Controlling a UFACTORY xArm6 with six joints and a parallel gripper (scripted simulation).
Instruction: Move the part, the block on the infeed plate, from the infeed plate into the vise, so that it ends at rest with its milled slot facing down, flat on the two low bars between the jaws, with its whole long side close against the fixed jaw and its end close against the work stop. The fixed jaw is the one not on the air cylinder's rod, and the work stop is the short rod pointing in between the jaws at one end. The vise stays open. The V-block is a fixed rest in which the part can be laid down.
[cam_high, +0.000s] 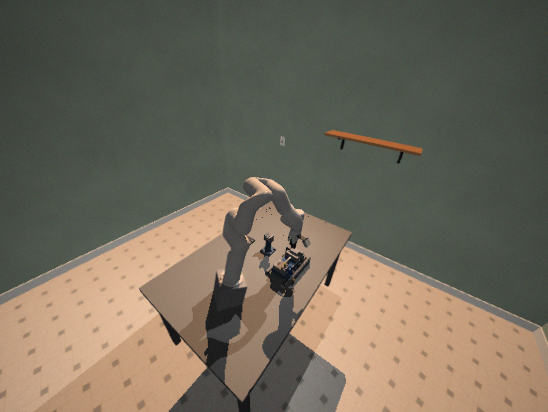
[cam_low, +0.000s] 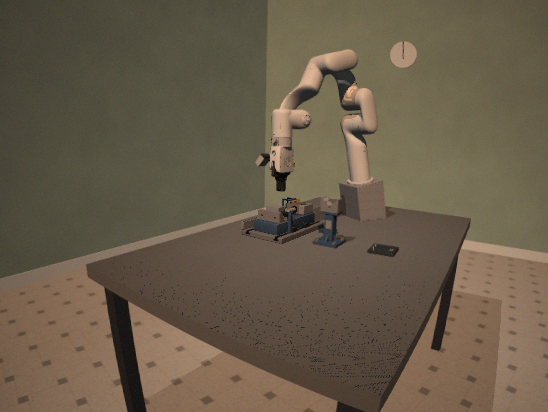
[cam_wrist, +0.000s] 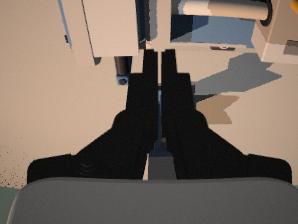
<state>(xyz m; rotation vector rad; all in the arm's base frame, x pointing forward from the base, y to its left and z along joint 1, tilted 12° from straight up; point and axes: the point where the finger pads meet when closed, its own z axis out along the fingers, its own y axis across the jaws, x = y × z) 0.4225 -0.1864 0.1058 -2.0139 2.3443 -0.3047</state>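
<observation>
Black and pressed together, the jaws of the gripper (cam_wrist: 160, 56) are clenched on nothing — in the wrist view only a thin seam shows between the two fingers. The gripper (cam_low: 280, 188) hangs pointing straight down above the vise (cam_low: 283, 223), apart from it, at the end of the pale arm (cam_low: 320, 70), which arches up from its pedestal (cam_low: 376, 206) at the far side of the counter (cam_low: 280, 300).

Below the fingertips in the wrist view lies a pale rectangular block face (cam_wrist: 115, 22) beside blue vise parts, and to the right a pale cylindrical rod (cam_wrist: 220, 8) runs into a light housing (cam_wrist: 282, 16) — probably the air cylinder's rod, though the view is too tight to be sure. The block looks like the part lying in the vise, but which way its slot faces cannot be made out.

On the counter in the exterior view, the blue V-block (cam_low: 329, 231) stands just beside the vise, toward the camera side, and a dark flat infeed plate (cam_low: 383, 249) lies well apart to the right with nothing visible on it. A round clock (cam_low: 403, 54) hangs on the wall behind, and in the top view an orange shelf (cam_high: 374, 142) is fixed to the wall.
</observation>
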